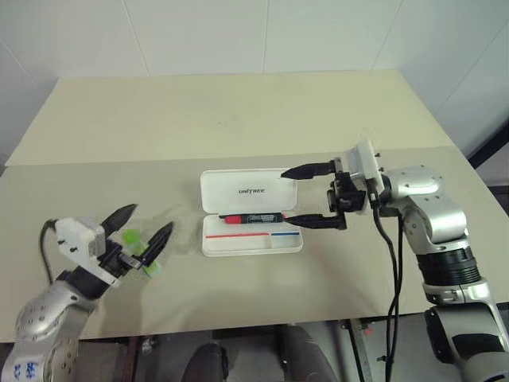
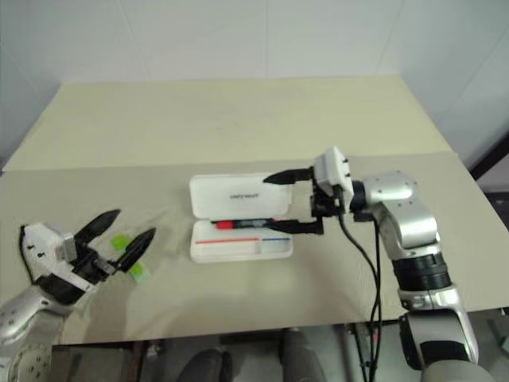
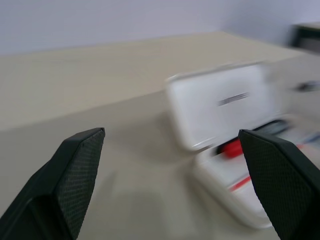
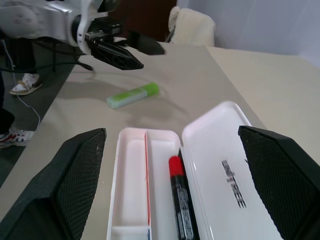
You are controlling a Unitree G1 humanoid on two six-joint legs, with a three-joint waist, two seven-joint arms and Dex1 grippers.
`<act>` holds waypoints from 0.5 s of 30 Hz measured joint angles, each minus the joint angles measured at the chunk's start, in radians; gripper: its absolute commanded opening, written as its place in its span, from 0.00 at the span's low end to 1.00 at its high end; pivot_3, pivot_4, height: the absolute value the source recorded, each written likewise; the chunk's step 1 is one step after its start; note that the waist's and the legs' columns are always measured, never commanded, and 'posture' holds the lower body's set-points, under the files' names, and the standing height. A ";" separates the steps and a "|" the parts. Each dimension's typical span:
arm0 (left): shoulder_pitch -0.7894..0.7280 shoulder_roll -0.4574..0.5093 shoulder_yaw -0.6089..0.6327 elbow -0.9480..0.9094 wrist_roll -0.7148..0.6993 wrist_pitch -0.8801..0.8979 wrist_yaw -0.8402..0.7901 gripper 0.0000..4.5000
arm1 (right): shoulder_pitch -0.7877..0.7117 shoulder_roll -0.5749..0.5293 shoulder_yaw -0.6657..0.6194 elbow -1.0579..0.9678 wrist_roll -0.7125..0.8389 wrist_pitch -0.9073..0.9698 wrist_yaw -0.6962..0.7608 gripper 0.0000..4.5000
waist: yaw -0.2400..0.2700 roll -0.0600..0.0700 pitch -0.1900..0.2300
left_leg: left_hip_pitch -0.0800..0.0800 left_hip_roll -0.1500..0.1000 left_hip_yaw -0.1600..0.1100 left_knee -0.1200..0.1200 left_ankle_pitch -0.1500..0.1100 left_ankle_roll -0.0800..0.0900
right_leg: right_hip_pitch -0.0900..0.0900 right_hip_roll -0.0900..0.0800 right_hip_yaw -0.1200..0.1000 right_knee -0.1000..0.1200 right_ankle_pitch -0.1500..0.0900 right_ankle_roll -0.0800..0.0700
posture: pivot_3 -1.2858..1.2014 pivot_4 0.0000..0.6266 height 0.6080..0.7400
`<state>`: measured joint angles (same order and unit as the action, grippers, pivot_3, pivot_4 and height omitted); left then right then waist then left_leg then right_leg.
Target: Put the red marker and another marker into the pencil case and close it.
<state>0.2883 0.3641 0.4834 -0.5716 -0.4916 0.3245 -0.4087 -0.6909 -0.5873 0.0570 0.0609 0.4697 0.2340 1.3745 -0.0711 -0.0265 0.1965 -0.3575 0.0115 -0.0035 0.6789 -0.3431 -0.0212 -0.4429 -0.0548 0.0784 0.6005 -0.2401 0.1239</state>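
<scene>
Left gripper point(image 1: 143, 227) spread wide and empty over the green highlighter point(image 4: 132, 95), lying left of the pencil case point(image 1: 250, 243); it looks light, stiff, probably slick, so pinch mid-barrel; red marker point(image 1: 253, 217) in case, right gripper point(image 1: 306, 196) released.

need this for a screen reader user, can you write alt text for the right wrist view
An open white pencil case lies on a beige table, the red marker inside it beside the hinge, seen between the open right gripper's two black fingers. Beyond the case a green highlighter lies on the table, with the left gripper above it, apart from it.
</scene>
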 measured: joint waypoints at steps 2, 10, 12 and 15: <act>0.066 -0.104 0.004 -0.027 0.036 -0.004 0.093 1.00 | -0.001 -0.017 -0.009 0.050 -0.007 -0.019 0.010 0.99 | 0.001 0.000 0.000 | 0.002 0.000 0.001 0.000 0.000 0.000 | 0.003 0.000 0.001 -0.001 0.000 0.001 | 0.52 0.24 1.00; 0.202 -0.335 -0.155 -0.149 0.175 0.033 0.346 1.00 | -0.046 -0.016 -0.020 0.143 -0.030 -0.074 0.030 0.99 | 0.015 -0.001 0.000 | 0.005 0.000 0.005 0.002 0.000 0.001 | 0.012 0.005 0.001 -0.009 0.001 0.002 | 0.52 0.24 1.00; 0.191 -0.346 -0.181 -0.164 0.204 0.050 0.388 1.00 | -0.047 -0.004 -0.015 0.138 -0.030 -0.075 0.031 0.99 | 0.018 -0.001 0.000 | 0.005 0.002 0.004 0.002 0.000 0.001 | 0.013 0.007 0.001 -0.009 0.001 0.001 | 0.52 0.24 1.00; 0.137 -0.354 -0.194 -0.165 0.224 0.080 0.437 1.00 | -0.046 -0.002 -0.009 0.128 -0.030 -0.064 0.032 0.99 | 0.018 -0.001 0.000 | 0.004 0.002 0.004 0.001 0.000 0.001 | 0.013 0.008 0.001 -0.009 0.002 0.001 | 0.52 0.24 1.00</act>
<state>0.4251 0.0102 0.2894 -0.7361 -0.2679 0.4041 0.0279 -0.7372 -0.5890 0.0478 0.1887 0.4399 0.1703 1.4066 -0.0532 -0.0279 0.1962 -0.3532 0.0137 0.0004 0.6804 -0.3434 -0.0207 -0.4302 -0.0466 0.0794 0.5914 -0.2386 0.1252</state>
